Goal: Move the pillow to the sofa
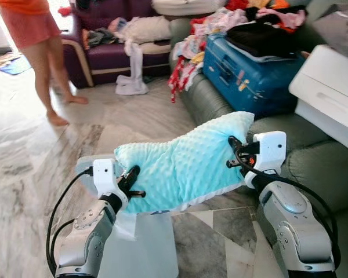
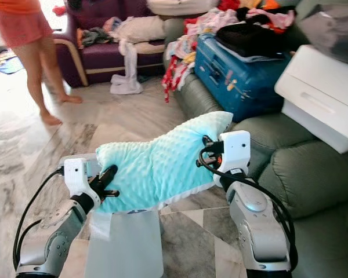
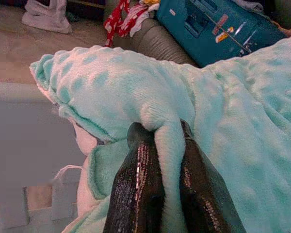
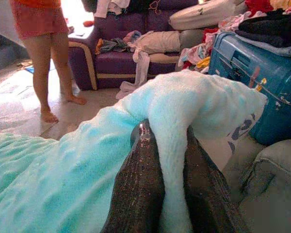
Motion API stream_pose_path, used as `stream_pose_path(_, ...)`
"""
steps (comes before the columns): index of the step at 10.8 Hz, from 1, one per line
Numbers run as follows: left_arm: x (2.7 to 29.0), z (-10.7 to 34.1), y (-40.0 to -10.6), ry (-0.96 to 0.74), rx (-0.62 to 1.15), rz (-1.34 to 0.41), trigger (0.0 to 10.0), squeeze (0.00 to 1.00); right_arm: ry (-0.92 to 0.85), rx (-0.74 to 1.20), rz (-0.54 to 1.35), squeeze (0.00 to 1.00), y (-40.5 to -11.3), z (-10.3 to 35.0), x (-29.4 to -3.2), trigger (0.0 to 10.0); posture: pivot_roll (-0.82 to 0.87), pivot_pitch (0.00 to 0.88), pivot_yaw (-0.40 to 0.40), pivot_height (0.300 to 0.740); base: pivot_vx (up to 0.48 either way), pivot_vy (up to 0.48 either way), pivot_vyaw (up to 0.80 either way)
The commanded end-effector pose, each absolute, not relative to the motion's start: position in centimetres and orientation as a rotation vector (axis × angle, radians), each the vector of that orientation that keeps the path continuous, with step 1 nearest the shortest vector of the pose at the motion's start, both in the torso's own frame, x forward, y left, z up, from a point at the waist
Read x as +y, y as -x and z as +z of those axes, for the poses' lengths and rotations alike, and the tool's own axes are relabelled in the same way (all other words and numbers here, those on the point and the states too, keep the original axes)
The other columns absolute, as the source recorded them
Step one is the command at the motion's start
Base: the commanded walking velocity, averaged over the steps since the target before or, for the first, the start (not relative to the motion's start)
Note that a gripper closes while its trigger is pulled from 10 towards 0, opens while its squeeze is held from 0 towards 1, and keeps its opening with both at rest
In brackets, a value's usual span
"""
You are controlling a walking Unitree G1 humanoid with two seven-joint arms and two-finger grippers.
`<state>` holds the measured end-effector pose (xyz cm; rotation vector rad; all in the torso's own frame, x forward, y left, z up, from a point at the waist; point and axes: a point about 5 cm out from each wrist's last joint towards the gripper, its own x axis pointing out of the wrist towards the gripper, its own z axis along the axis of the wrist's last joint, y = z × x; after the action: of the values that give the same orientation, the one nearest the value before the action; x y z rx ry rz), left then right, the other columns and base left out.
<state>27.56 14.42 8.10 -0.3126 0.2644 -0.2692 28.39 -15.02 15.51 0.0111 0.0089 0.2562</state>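
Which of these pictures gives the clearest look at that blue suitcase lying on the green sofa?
The left eye view: the blue suitcase lies there nearly whole on the green sofa, clothes piled on top. The right eye view shows much the same. Each wrist view catches only part of it past the pillow pinched in that gripper's fingers.

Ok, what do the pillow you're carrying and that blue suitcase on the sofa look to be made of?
Pillow: soft plush fabric, turquoise with raised dots, matte; it bunches between the fingers of the left gripper and right gripper. Suitcase: looks like hard plastic shell, blue and slightly glossy, with moulded ridges. Sofa: grey-green, probably leather or leatherette.
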Motion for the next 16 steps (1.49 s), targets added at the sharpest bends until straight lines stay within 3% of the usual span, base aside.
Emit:
stream_pose_path(1, 14.09, 8.84, -27.64, 0.317, 0.237, -0.288, 10.0, 0.0, -0.014, -0.025, 0.269, 0.0, -28.43, 16.26, -14.85, 10.0, -0.22, 0.022, 0.019, 0.74, 0.0, 0.0, 0.0)
stream_pose_path(3, 14.05, 8.81, -27.59, 0.321, 0.241, -0.289, 10.0, 0.0, -0.012, -0.025, 0.271, 0.0, -28.42, 16.27, -14.8, 10.0, -0.23, 0.022, 0.019, 0.74, 0.0, 0.0, 0.0)
stream_pose_path(12, 14.17, 8.61, -27.6, 0.291, 0.247, -0.287, 10.0, 0.0, -0.01, -0.029, 0.275, 0.0, -28.54, 16.38, -14.7, 10.0, -0.22, 0.02, 0.017, 0.74, 0.0, 0.445, 0.0)
stream_pose_path(16, 14.13, 8.6, -27.58, 0.279, 0.251, -0.293, 10.0, 0.0, -0.011, -0.028, 0.272, 0.0, -28.55, 16.34, -14.65, 10.0, -0.22, 0.021, 0.021, 0.74, 0.0, 0.0, 0.0)
